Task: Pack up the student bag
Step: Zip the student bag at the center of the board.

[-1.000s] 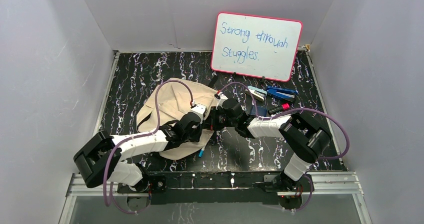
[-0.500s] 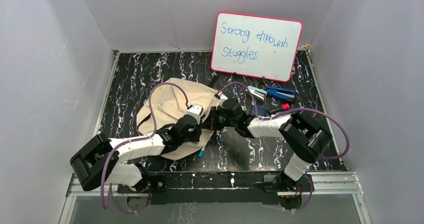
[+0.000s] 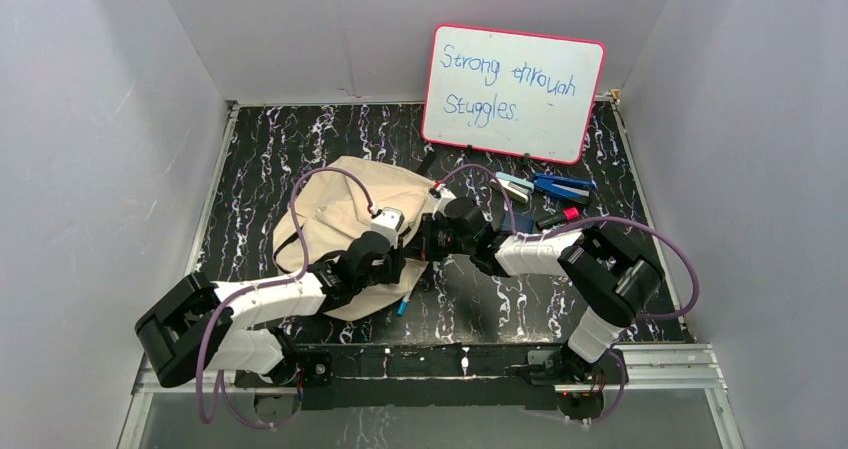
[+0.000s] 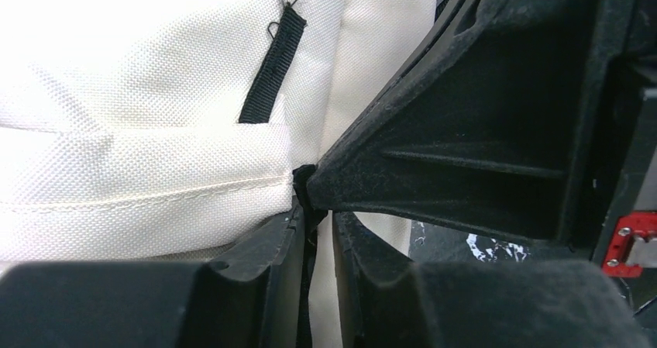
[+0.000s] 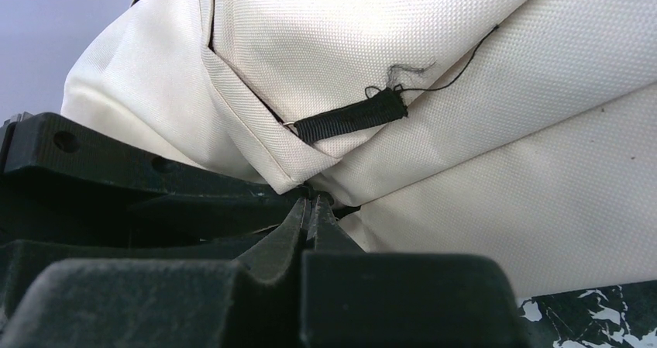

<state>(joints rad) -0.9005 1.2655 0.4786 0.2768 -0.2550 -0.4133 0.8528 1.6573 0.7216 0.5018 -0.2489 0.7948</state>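
The student bag (image 3: 335, 219), cream canvas, lies flat at the left middle of the table. Both grippers meet at its right edge. My left gripper (image 3: 404, 239) has its jaws nearly together (image 4: 318, 220), with a fold of the bag's edge and a dark strip between them. My right gripper (image 3: 428, 239) is shut, its tips (image 5: 312, 202) pinching a dark bit at the seam corner of the bag (image 5: 434, 46). In the left wrist view its fingers (image 4: 465, 131) come in from the right. A black strap tab (image 5: 349, 115) hangs just above the pinch.
A pink-framed whiteboard (image 3: 512, 91) stands at the back right. A blue stapler, a light blue stapler (image 3: 548, 185) and a red-tipped marker (image 3: 558, 217) lie in front of it. A blue pen (image 3: 402, 305) lies by the bag's near edge. Grey walls close in on three sides.
The left arm's elbow slid left and its wrist shifted slightly, while its jaws narrowed on the bag's edge. The right arm has stayed where it was.
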